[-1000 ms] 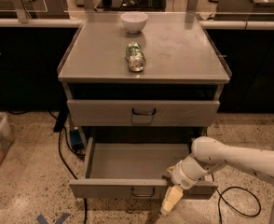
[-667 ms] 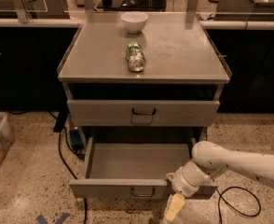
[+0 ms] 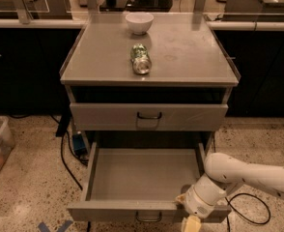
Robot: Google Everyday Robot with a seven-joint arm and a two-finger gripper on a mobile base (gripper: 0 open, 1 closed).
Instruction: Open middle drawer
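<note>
middle drawer (image 3: 142, 178) open, arm (image 3: 250, 172) bent, end effector (image 3: 191, 224) at its front

Middle drawer (image 3: 142, 178): grey metal, pulled far out of the cabinet (image 3: 190, 57) toward 6 o'clock, level, with its plain grey tray open to view. Its flat front carries a small dark wire handle (image 3: 149, 219) at centre. The gripper (image 3: 191, 223) hangs at 5 o'clock, just beside the front's right end.
</note>
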